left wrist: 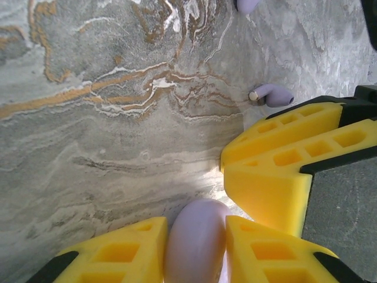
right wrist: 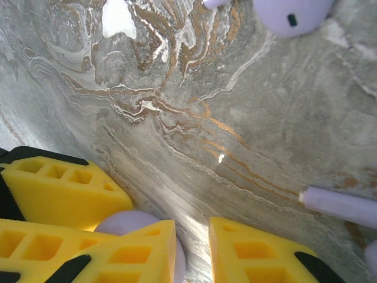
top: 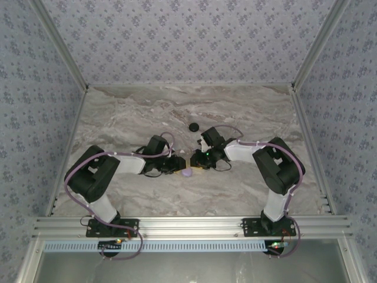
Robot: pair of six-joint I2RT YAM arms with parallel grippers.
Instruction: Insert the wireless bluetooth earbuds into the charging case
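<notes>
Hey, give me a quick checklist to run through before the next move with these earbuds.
1. Left end effector on the lilac piece: ok, piece sits between its fingers.
2. Right end effector empty: ok, open gap between fingers.
3. Loose earbud in sight: ok, lying on the table.
4. Whether that piece is the case, and open: cannot tell.
5. Clearance between end effectors: not ok, fingers nearly touching.

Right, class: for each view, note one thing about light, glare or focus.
Top external: even, soft light, faint shadows. Left wrist: marble table sharp, lilac piece between the left fingers blurred. Right wrist: white glare patch on the marble.
</notes>
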